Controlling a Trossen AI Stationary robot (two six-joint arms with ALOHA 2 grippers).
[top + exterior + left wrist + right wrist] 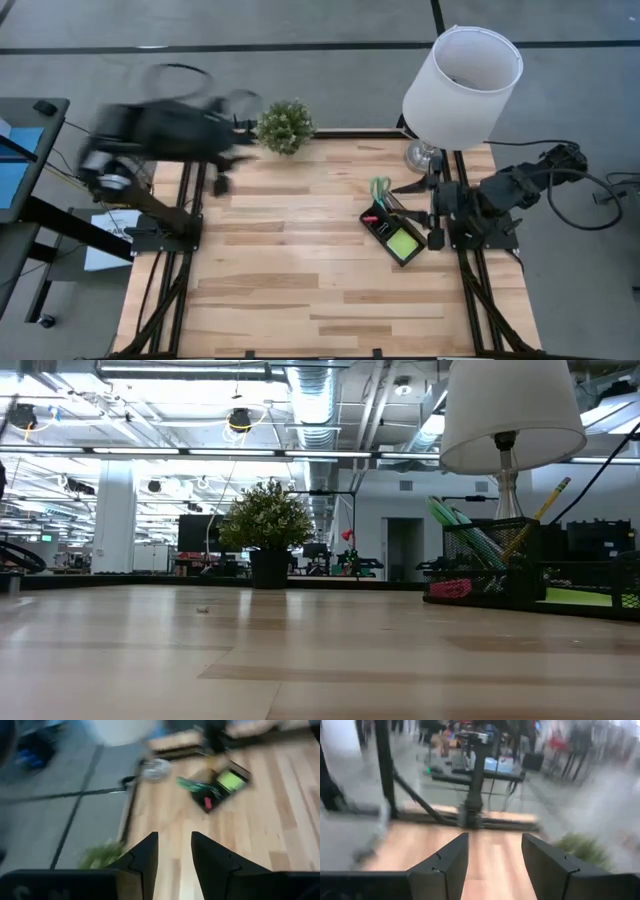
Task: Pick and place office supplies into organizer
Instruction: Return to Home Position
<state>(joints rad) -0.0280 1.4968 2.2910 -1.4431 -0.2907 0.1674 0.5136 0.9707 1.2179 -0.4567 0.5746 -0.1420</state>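
Observation:
The black organizer (393,232) stands on the table's right side, also in the low view (490,575) and the left wrist view (220,790). In it are the lime-green sticky-note pad (403,243), a pink eraser (450,588), green-handled scissors (381,190), pens and a wooden pencil (545,500) standing upright. My left gripper (175,851) is open and empty. It hangs in the air near the table's far left, beside the plant (240,140). My right gripper (495,857) is open and empty too. It sits near the organizer and points toward the table's left (405,187).
A small potted plant (286,126) stands at the table's far edge. A lamp with a white shade (462,85) stands at the far right corner, close behind the organizer. A tiny item (203,609) lies on the wood. The table's middle and near part show bare planks.

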